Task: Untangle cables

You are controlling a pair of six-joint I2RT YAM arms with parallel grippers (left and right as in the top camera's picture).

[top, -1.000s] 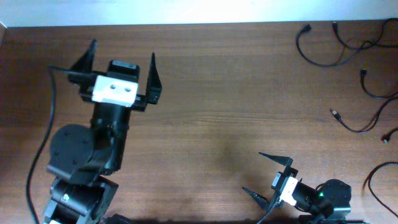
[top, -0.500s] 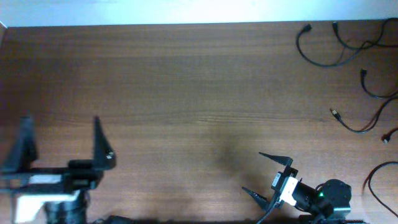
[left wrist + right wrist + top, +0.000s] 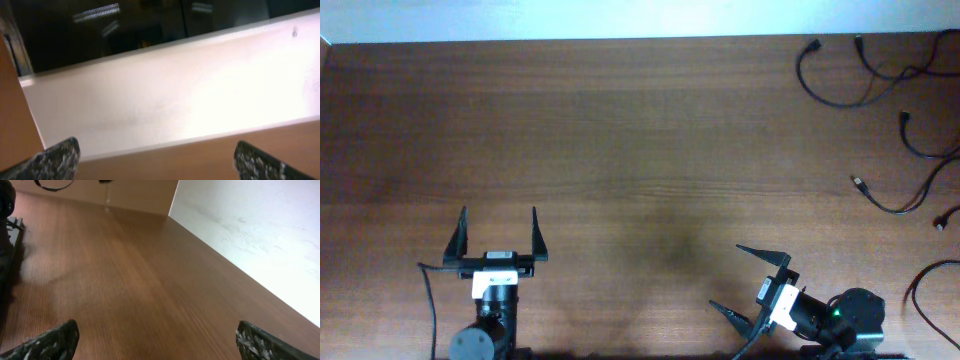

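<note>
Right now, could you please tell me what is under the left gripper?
Between the open fingers of the left gripper, only bare wooden table shows. Whatever lies beneath its body is covered. The cables lie apart from it, near the table's right edge.

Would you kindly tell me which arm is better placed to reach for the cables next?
Probably the right: the cables lie along the table's right edge, and the right gripper sits open nearer them than the left gripper.

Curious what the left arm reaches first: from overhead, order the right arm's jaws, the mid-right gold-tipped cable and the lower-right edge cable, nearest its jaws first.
1. Right gripper, jaws open, front right.
2. Gold-tipped cable, mid-right.
3. Edge cable, lower right.
</note>
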